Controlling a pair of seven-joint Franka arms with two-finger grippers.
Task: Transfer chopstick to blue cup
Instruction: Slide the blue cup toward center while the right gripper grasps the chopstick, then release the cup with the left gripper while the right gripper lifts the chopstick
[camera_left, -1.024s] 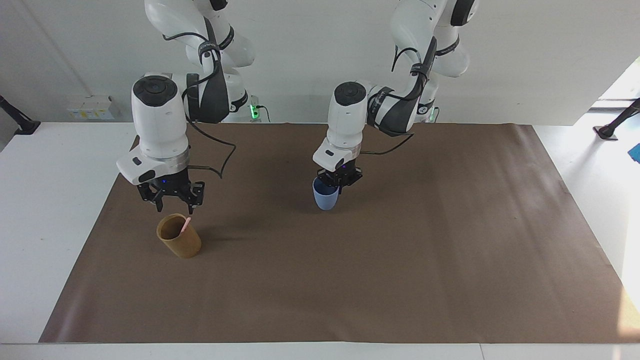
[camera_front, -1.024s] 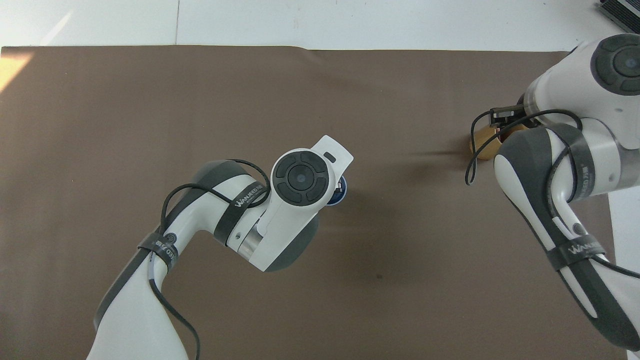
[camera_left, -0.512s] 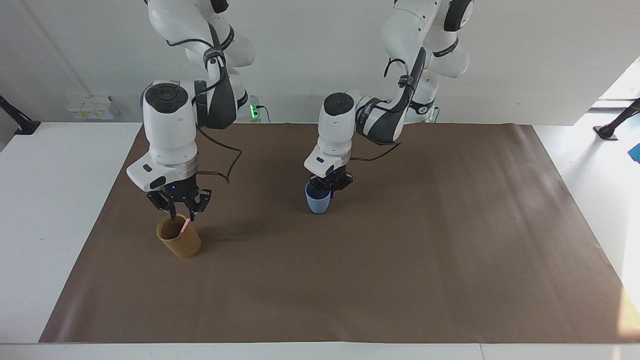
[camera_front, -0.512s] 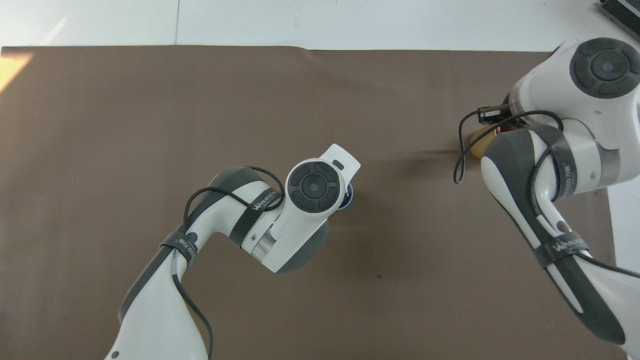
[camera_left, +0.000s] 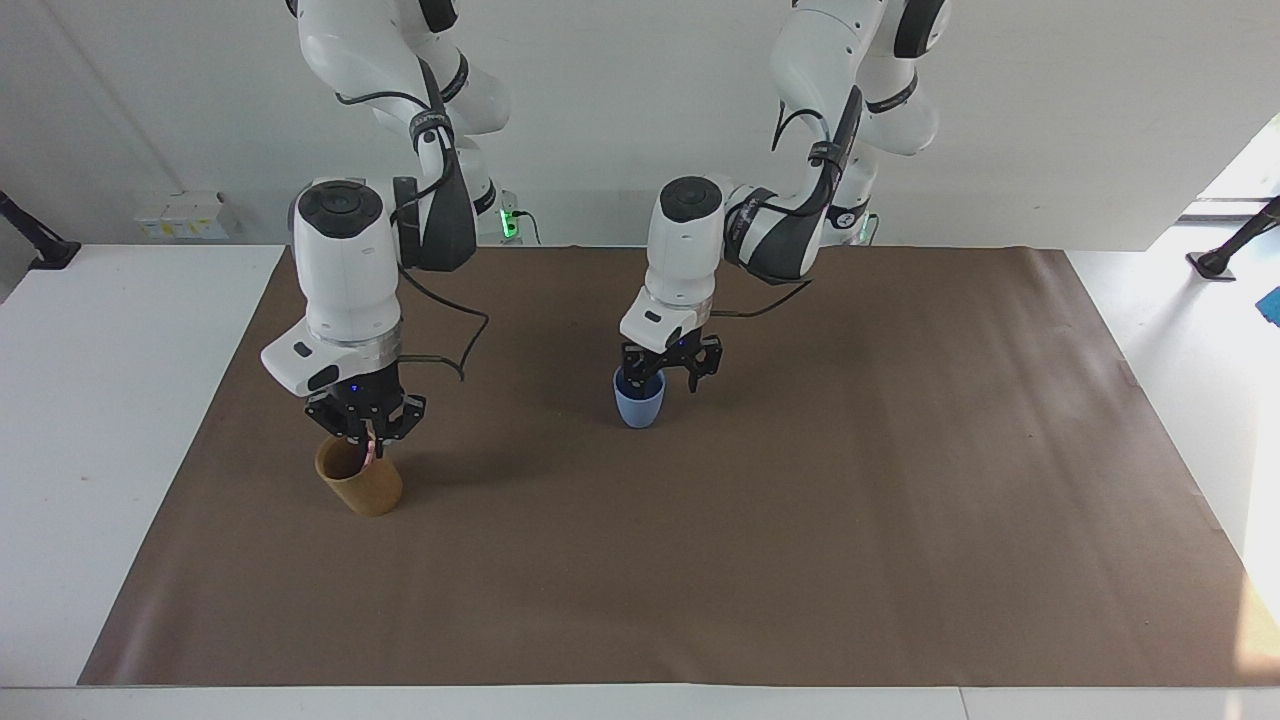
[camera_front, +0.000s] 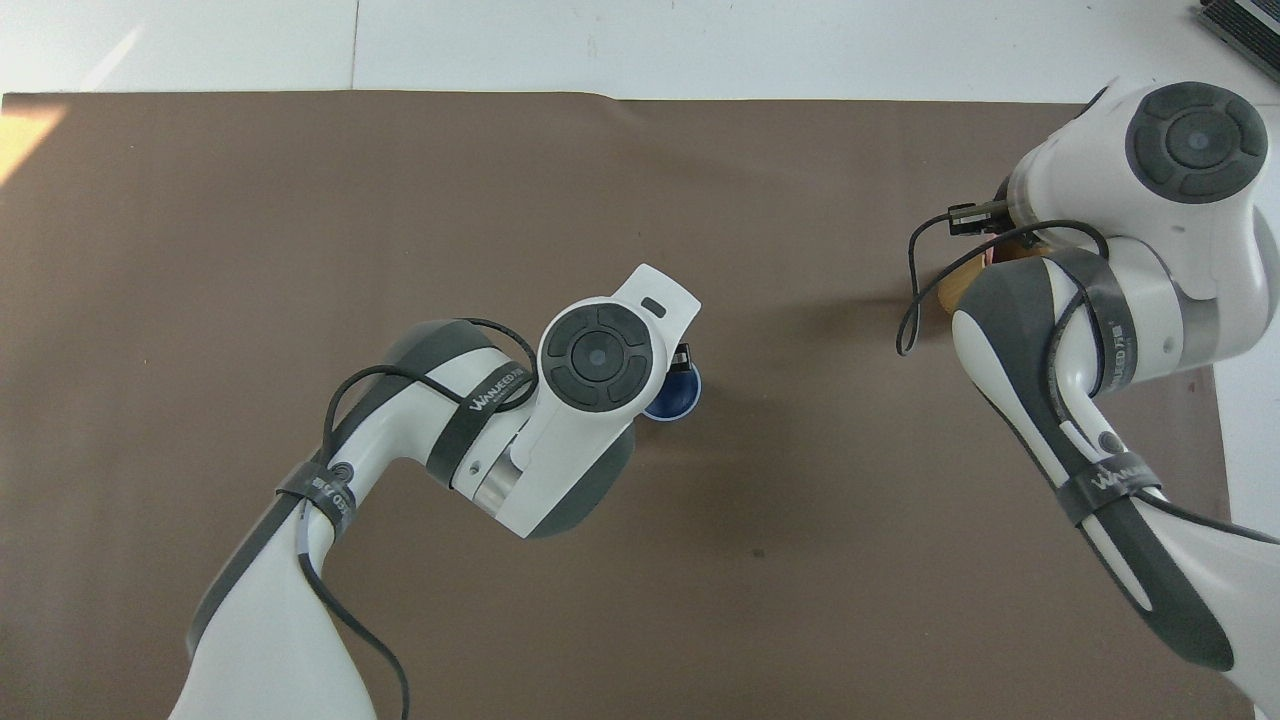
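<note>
The pale pink chopstick (camera_left: 369, 453) leans in a tan-brown cup (camera_left: 368, 490) toward the right arm's end of the brown mat. My right gripper (camera_left: 367, 437) is just above that cup's rim and shut on the chopstick's top end. The blue cup (camera_left: 638, 408) stands upright near the middle of the mat. My left gripper (camera_left: 663, 378) hangs open over its rim, with one finger above the cup's mouth and the other outside it. From overhead, the blue cup (camera_front: 676, 402) peeks out beside the left wrist. The right arm hides most of the tan-brown cup (camera_front: 958, 288).
A brown mat (camera_left: 800, 520) covers most of the white table (camera_left: 110, 400). A small white box (camera_left: 185, 215) sits at the table's edge by the wall, toward the right arm's end. Cables loop off both wrists.
My right gripper came down onto the chopstick's top and shut on it. My left gripper, shut on the blue cup's rim before, has opened and the cup stands free.
</note>
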